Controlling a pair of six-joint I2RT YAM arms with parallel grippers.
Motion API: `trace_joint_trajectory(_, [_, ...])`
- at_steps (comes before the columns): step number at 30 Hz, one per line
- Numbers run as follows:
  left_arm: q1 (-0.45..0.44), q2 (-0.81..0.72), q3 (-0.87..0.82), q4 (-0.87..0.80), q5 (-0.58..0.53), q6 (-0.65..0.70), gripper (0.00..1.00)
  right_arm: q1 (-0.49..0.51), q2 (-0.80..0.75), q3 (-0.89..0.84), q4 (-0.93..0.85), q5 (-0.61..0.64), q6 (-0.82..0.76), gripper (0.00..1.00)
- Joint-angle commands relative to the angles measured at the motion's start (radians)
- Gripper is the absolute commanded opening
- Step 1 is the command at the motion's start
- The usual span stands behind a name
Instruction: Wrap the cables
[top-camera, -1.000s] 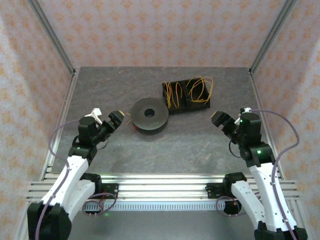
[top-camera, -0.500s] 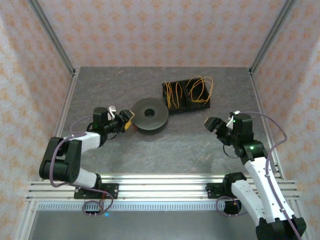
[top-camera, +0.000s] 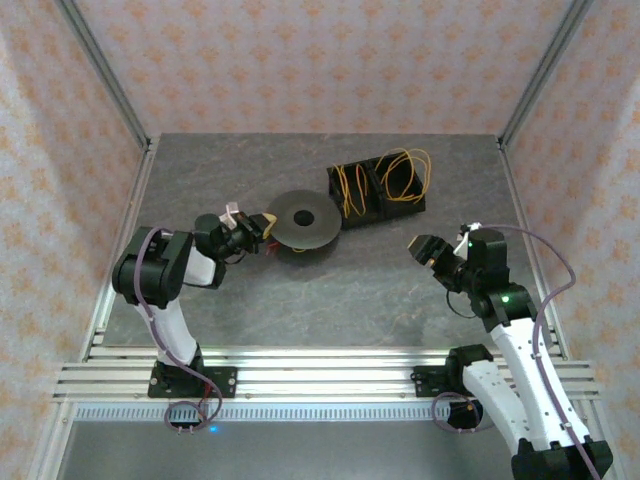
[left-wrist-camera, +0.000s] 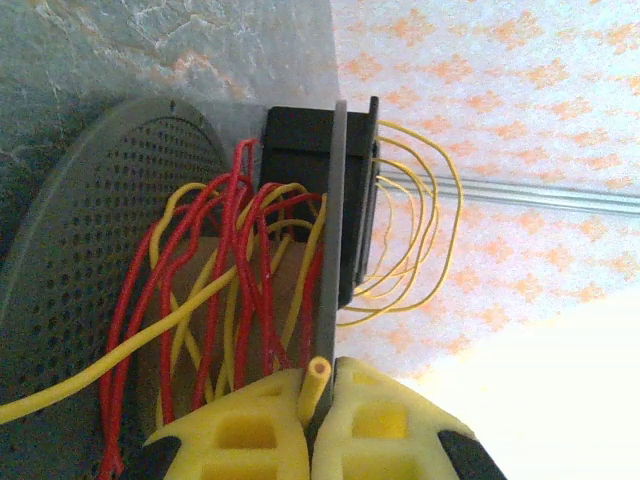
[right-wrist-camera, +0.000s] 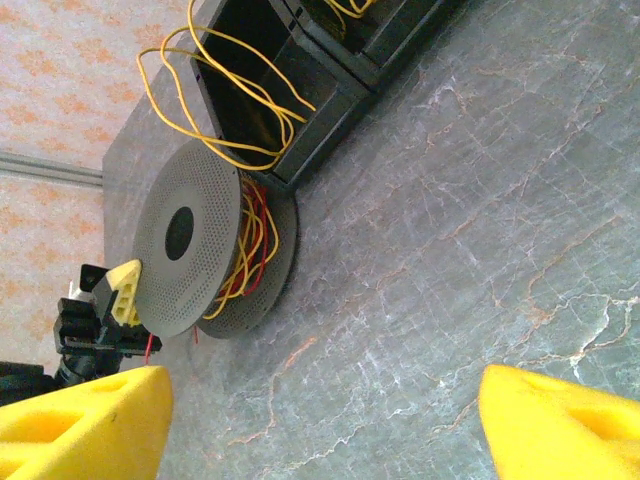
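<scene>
One grey table (top-camera: 340, 290) before you | black box (top-camera: 385, 210) far side, yellow cables (top-camera: 405, 172) looping out | spool (top-camera: 300, 220) tilted just beside it, red and yellow strands round its core | your right gripper (right-wrist-camera: 320, 420) spread, empty | left gripper (left-wrist-camera: 320, 400) pinching a yellow cable end at the spool.

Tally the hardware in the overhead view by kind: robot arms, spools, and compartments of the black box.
Robot arms: 2 (left arm, right arm)
Spool: 1
Box compartments: 2 (left compartment, right compartment)
Total: 5
</scene>
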Motion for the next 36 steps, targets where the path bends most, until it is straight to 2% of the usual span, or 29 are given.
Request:
trace_joint_trajectory(1, [0.001, -0.033, -0.043, 0.172, -0.016, -0.080, 0.00, 0.006, -0.007, 0.039, -0.012, -0.017, -0.005, 0.88])
trace_joint_trajectory(4, [0.017, -0.132, -0.072, 0.091, -0.034, -0.065, 0.00, 0.006, 0.007, 0.066, -0.014, -0.019, 0.002, 0.95])
trace_joint_trajectory(6, [0.015, -0.231, -0.077, -0.026, -0.046, -0.025, 0.00, 0.008, 0.025, 0.098, -0.024, -0.029, 0.004, 0.99])
trace_joint_trajectory(8, [0.014, -0.366, -0.060, -0.282, -0.057, 0.072, 0.00, 0.008, 0.046, 0.119, -0.030, -0.022, 0.010, 0.99])
trace_joint_trajectory(10, [0.011, -0.546, 0.012, -0.707, -0.112, 0.264, 0.00, 0.009, 0.092, 0.139, -0.011, -0.048, 0.011, 0.99])
trace_joint_trajectory(12, [-0.012, -0.703, 0.143, -1.162, -0.254, 0.495, 0.00, 0.019, 0.145, 0.165, 0.006, -0.069, 0.020, 0.99])
trace_joint_trajectory(13, [-0.033, -0.761, 0.211, -1.324, -0.338, 0.582, 0.00, 0.027, 0.172, 0.183, 0.009, -0.079, 0.017, 0.99])
trace_joint_trajectory(15, [-0.067, -0.824, 0.344, -1.562, -0.481, 0.706, 0.00, 0.053, 0.238, 0.241, -0.025, -0.064, -0.007, 0.99])
trace_joint_trajectory(18, [-0.106, -0.808, 0.507, -1.778, -0.589, 0.795, 0.00, 0.113, 0.313, 0.312, -0.051, 0.000, -0.065, 0.99])
trace_joint_trajectory(21, [-0.186, -0.750, 0.648, -1.928, -0.742, 0.860, 0.00, 0.167, 0.383, 0.364, -0.038, 0.086, -0.114, 0.99])
trace_joint_trajectory(25, [-0.284, -0.660, 0.771, -2.022, -0.936, 0.926, 0.00, 0.193, 0.504, 0.460, -0.040, 0.175, -0.167, 1.00])
trace_joint_trajectory(27, [-0.328, -0.604, 0.817, -2.042, -1.001, 0.932, 0.00, 0.194, 0.583, 0.507, -0.031, 0.191, -0.193, 0.95])
trace_joint_trajectory(30, [-0.389, -0.526, 0.853, -2.025, -1.047, 0.931, 0.00, 0.196, 0.688, 0.554, 0.016, 0.210, -0.230, 0.77])
trace_joint_trajectory(33, [-0.449, -0.440, 0.889, -2.021, -1.107, 0.929, 0.00, 0.196, 0.814, 0.630, 0.027, 0.211, -0.270, 0.67])
trace_joint_trajectory(34, [-0.464, -0.417, 0.898, -2.020, -1.116, 0.926, 0.00, 0.195, 0.854, 0.661, 0.016, 0.210, -0.280, 0.66])
trace_joint_trajectory(36, [-0.492, -0.362, 0.925, -2.022, -1.119, 0.914, 0.00, 0.196, 0.929, 0.718, 0.013, 0.202, -0.291, 0.57])
